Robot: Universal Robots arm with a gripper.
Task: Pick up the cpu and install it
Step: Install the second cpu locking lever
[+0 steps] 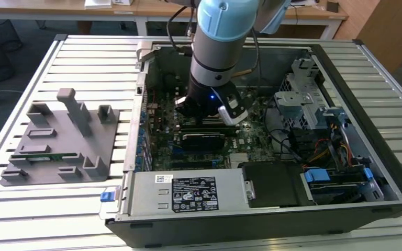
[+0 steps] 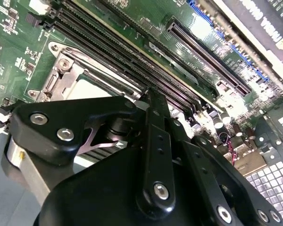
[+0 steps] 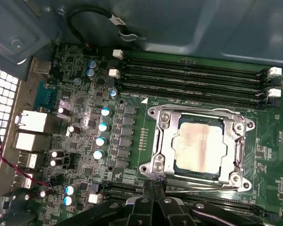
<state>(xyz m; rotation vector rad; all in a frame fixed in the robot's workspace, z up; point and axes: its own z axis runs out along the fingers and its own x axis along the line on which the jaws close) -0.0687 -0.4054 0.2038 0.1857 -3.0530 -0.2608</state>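
The robot arm (image 1: 219, 47) reaches down from the top of the exterior view into an open computer case (image 1: 341, 151) that sits on a slatted table (image 1: 82, 47). Its gripper (image 1: 208, 107) hangs low over the green board (image 1: 257, 146) in the middle of the case. In the first wrist view the cpu (image 3: 199, 147) lies flat in the shiny metal socket frame (image 3: 160, 150), a little right of the middle of the picture. Its dull silver top faces up. The gripper (image 3: 153, 186) pokes up from the bottom edge of that picture, just beside the lower edge of the socket frame. Its two black fingers (image 3: 147, 193) are pressed together with no gap, and they hold nothing. In the second wrist view the black gripper (image 2: 148, 94) covers the lower half of the picture, and a pale corner of the cpu (image 2: 87, 89) peeks out behind it at the middle left. Long black memory slots (image 3: 193, 75) run across the board above the socket in the first wrist view. On the exterior view's left, a gray holder tray (image 1: 58, 141) rests on the table, well apart from the case, with a thin green stick (image 1: 44, 156) lying in it.
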